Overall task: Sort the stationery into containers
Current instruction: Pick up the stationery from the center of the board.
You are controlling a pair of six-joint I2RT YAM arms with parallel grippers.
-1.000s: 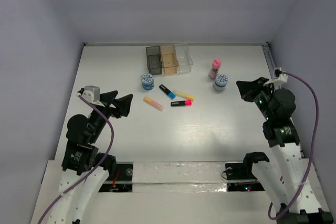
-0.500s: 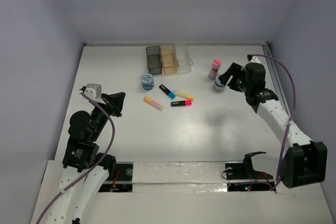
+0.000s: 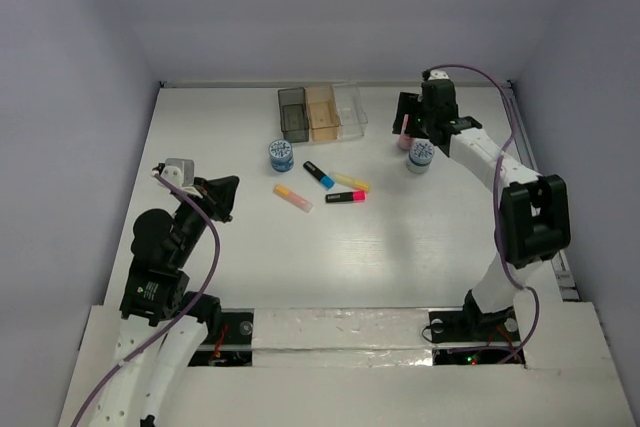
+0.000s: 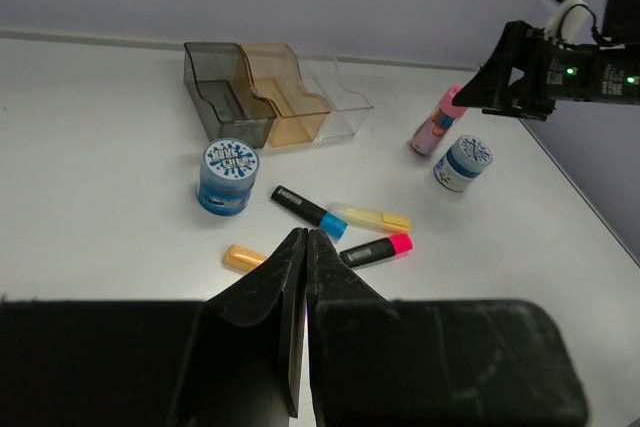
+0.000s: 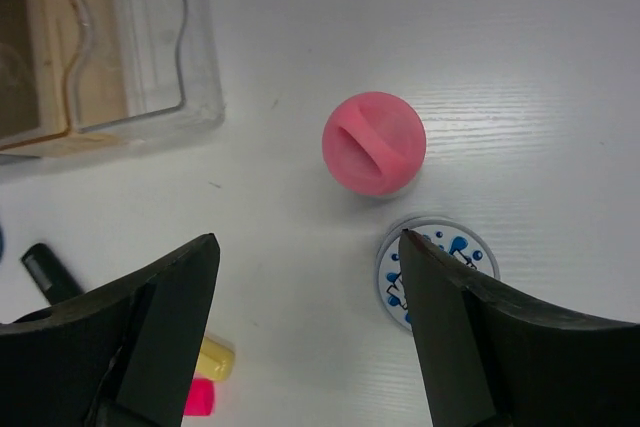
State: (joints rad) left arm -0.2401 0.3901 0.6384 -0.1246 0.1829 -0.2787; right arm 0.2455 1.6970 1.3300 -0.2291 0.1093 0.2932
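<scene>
Three joined containers (image 3: 322, 112) stand in a row at the back: dark grey, amber, clear. Four highlighters lie mid-table: orange (image 3: 293, 197), blue with a black end (image 3: 319, 174), yellow (image 3: 352, 182), red-pink (image 3: 345, 196). One blue-white tub (image 3: 281, 155) is left of them, another (image 3: 420, 156) sits right, by the upright pink stick (image 3: 407, 131). My right gripper (image 5: 307, 237) hangs open and empty above the table, the pink stick (image 5: 374, 142) just past its tips and the tub (image 5: 445, 242) under its right finger. My left gripper (image 4: 303, 247) is shut on nothing, near the orange highlighter (image 4: 245, 258).
The clear bin (image 5: 150, 37) lies to the left of the pink stick in the right wrist view. White walls close the table at the back and sides. A cable trails over each arm.
My right arm has swung from the table's right side to above the pink stick and tub, and its jaws have opened wide. My left gripper went from open to shut.
</scene>
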